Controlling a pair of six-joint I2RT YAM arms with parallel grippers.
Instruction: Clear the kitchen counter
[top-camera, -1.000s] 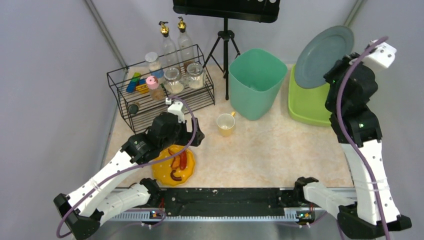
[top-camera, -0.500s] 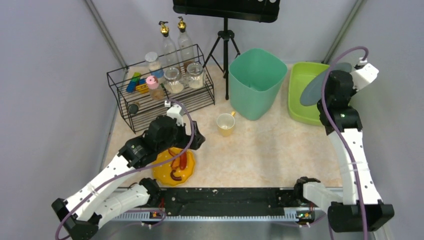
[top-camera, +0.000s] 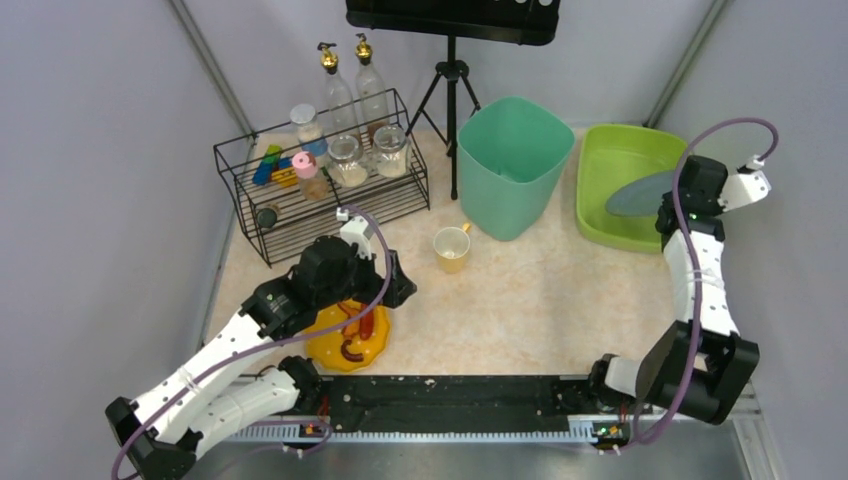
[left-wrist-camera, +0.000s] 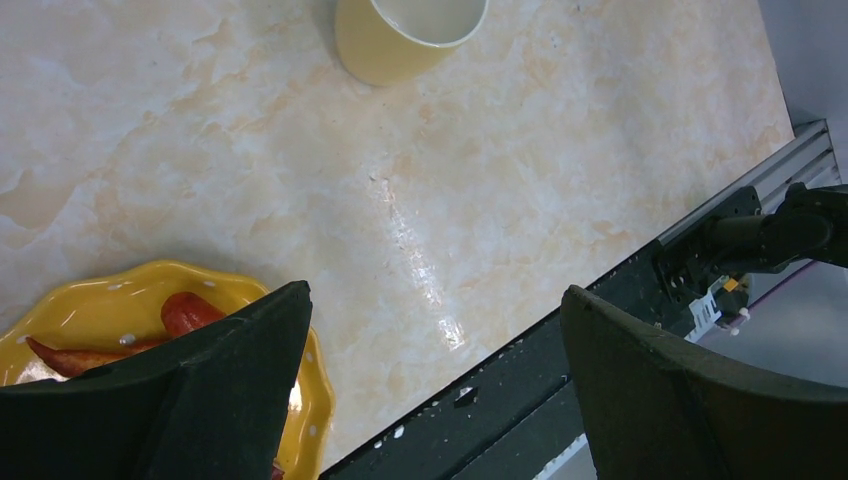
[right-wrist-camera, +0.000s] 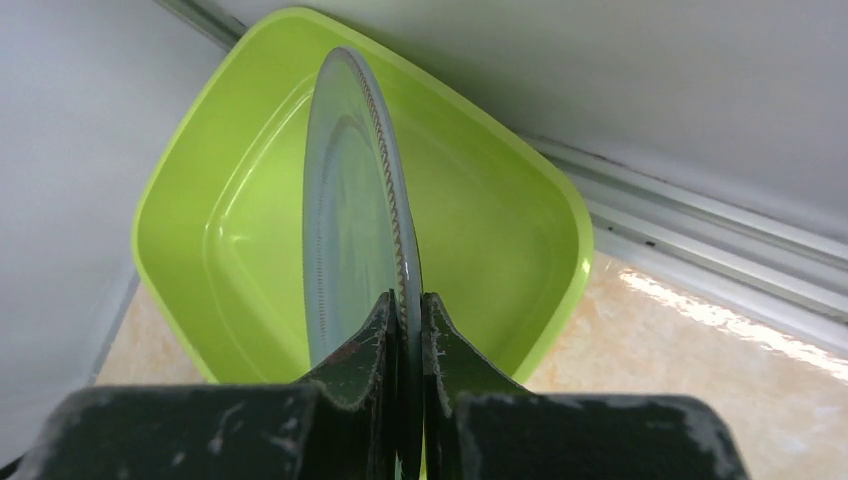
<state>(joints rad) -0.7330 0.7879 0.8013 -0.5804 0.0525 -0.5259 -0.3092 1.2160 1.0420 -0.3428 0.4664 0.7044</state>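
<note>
Marbled beige bench (top-camera: 540, 300) bounded by grey walls, black wire rack (top-camera: 300, 215) set far left, left tool (left-wrist-camera: 430, 310) held spread wide over yellow plate (top-camera: 325, 350) of sausages (top-camera: 366, 322) near left, yellow cup (top-camera: 452, 248) stood at centre, right tool (right-wrist-camera: 408, 305) pinched on tilted grey plate (right-wrist-camera: 350, 220) over lime basin (right-wrist-camera: 500, 230) far right.

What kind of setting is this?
Likely a mock kitchen in a test cell: marbled kitchen counter, wire rack of jars and bottles, grey plate held over a lime tub.

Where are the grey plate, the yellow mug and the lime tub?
grey plate (right-wrist-camera: 352, 200), right wrist view, on its face.
yellow mug (top-camera: 452, 247), top external view, inside its mouth.
lime tub (top-camera: 618, 152), top external view, bare inner floor.
</note>
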